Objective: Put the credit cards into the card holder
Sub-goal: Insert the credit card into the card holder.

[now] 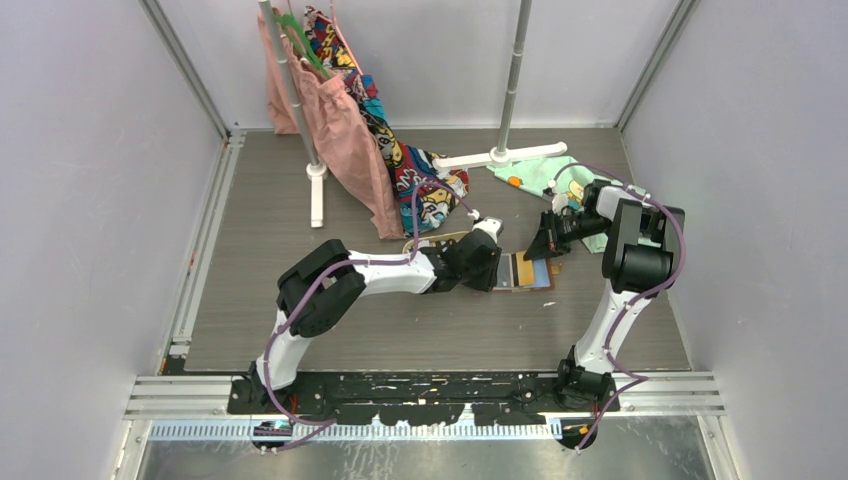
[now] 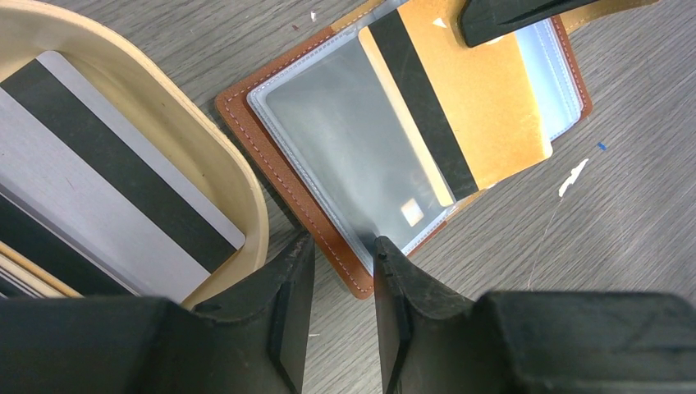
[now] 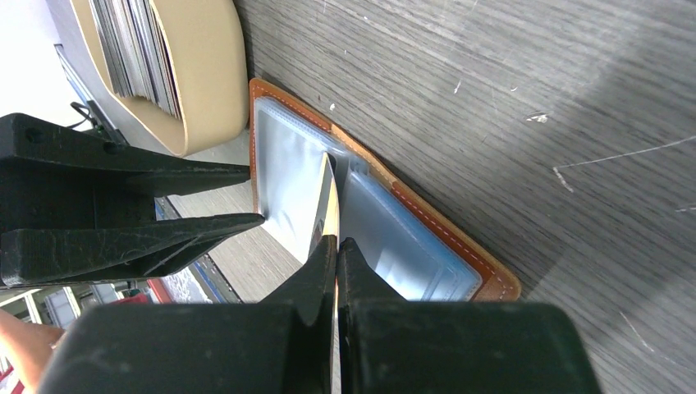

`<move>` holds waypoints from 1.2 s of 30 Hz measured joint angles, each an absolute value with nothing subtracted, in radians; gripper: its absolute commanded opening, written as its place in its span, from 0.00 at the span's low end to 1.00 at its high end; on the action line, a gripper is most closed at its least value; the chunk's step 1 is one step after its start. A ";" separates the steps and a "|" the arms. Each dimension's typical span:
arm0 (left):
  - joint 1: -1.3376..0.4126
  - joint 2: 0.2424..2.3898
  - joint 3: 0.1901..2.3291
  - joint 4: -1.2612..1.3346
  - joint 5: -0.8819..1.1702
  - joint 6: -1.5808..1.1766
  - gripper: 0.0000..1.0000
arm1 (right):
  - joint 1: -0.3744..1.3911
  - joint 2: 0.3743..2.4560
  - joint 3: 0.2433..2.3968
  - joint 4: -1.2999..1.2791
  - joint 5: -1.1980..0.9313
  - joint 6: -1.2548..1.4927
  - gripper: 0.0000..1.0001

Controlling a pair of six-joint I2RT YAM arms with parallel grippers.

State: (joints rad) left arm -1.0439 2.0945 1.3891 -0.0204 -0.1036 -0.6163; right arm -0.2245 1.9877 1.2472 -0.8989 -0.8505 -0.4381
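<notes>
Black fingers of the left claw [image 2: 343, 246] stand partly apart at the near edge of the left wrist view. They grip nothing and straddle the near corner of the card holder [image 2: 295, 185]; whether they press on it I cannot tell. From there the open holder runs off toward 1 o'clock, flat on the worktop [image 2: 624, 238].

On its clear sleeve [image 2: 336, 139] lies a gold card [image 2: 484, 98], long axis running 11 to 5 o'clock. Its striped edge looks tucked under the sleeve's mouth. At 1 o'clock the right claw [image 3: 336, 242] is pinched tight on the card's far edge, so the right arm does the feeding.

Seating the card probably means a push toward 8 o'clock, against the left claw's side. Bare worktop lies from 3 to 5 o'clock. At 9 to 10 o'clock the wooden tray [image 2: 205, 156], holding the other credit cards [image 2: 107, 172], sits just beside the holder, so there is little slack that way.
</notes>
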 measured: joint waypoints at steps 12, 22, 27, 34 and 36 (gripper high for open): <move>-1.042 2.094 1.390 -0.020 -0.095 -0.617 0.31 | -0.225 1.988 1.234 -0.882 -0.848 -0.403 0.01; -1.040 2.097 1.393 -0.024 -0.083 -0.617 0.31 | -0.227 1.988 1.226 -0.870 -0.850 -0.373 0.01; -1.040 2.099 1.400 -0.032 -0.076 -0.617 0.31 | -0.226 1.988 1.224 -0.867 -0.850 -0.360 0.01; -1.040 2.101 1.404 -0.037 -0.073 -0.617 0.31 | -0.212 1.988 1.224 -0.860 -0.850 -0.351 0.01; -1.040 2.102 1.404 -0.038 -0.073 -0.617 0.31 | -0.208 1.988 1.224 -0.858 -0.849 -0.348 0.02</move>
